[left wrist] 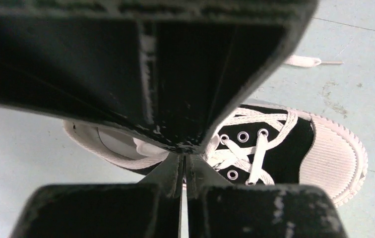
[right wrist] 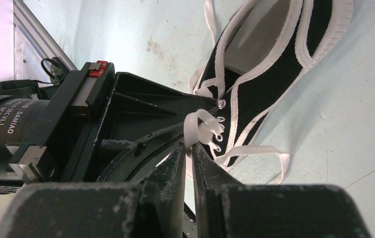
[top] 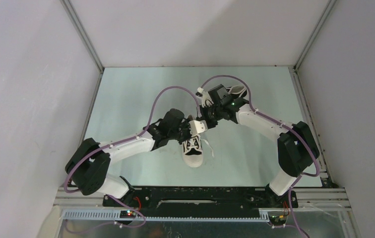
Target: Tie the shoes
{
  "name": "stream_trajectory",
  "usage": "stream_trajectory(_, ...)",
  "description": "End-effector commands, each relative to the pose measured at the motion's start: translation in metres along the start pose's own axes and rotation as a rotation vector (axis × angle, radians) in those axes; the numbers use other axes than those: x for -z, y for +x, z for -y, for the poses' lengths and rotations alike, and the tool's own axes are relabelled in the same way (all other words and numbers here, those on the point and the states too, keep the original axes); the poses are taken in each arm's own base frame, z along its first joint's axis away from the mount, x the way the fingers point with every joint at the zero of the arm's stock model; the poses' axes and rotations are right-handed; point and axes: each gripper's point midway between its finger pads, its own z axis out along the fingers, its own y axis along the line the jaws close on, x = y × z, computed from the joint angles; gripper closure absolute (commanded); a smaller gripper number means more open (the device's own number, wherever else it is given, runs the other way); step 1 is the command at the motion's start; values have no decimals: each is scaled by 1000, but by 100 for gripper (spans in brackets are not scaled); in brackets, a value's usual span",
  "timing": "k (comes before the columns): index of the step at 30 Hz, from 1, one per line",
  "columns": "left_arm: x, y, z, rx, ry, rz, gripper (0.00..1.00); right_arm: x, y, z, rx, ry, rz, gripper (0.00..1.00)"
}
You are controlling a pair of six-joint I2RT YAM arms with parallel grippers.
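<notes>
At 12 o'clock of the white-toed black canvas sneaker (left wrist: 280, 144), the left gripper (left wrist: 183, 158) is pressed together and a white lace loop (right wrist: 201, 121) is pinched by the right gripper (right wrist: 188, 146).

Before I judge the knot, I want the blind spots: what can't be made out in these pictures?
- Far shoe: top view, mostly behind the right arm.
- Near shoe, its lacing: top view, too small, and the arms meet over it.
- Its tongue and top eyelets: left wrist view, black gripper parts cover them.
- Whether the left gripper pinches the lace: left wrist view, its shut fingers hide the contact.
</notes>
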Motion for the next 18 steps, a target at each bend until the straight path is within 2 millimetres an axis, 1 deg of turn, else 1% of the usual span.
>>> stream_trajectory(1,3,-26,-11,2,-39,95,100,4,-3,-14,18,-31,11,87)
stream_trajectory(9,4,-25,-13,22,-47,116,100,-2,11,-14,7,-42,-15,85)
stream_trajectory(13,4,-23,-13,24,-48,123,100,-4,15,-13,9,-34,-22,79)
stream_trajectory(18,4,-21,-12,22,-46,127,100,-2,18,-9,12,-9,-32,77)
